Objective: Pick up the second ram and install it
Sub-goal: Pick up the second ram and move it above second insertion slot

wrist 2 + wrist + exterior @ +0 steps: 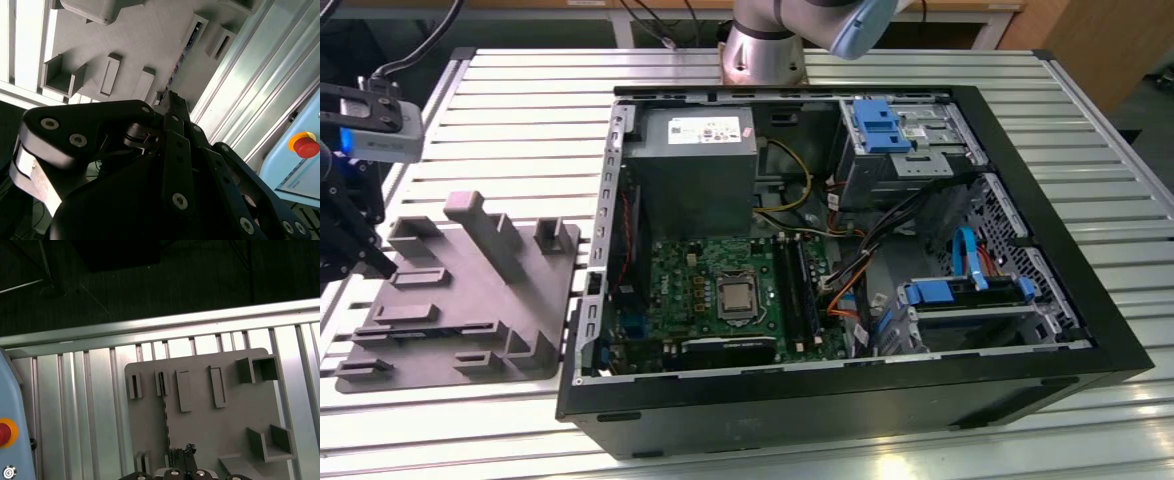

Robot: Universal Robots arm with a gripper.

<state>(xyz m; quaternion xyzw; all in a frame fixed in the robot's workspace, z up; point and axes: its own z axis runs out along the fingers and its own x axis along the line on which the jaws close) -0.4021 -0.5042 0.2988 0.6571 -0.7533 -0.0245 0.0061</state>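
hand (170, 97) clenched, tips over gray fixture (200, 425) on worktop (100, 405) | memory stick (165, 420) on edge, long axis running away from fingertips

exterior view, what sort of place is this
Probably a robotics lab bench for computer assembly: an open computer case lies on a slatted metal table, a gray fixture beside it, and a robot arm's base stands behind the case.

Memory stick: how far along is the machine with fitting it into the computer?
Done: nothing visible yet; the memory stick stands on edge in its slot in the gray holder. In hand: the end effector hangs over the holder, close to one end of the stick. Left: lifting the stick out and fitting it into the open computer.
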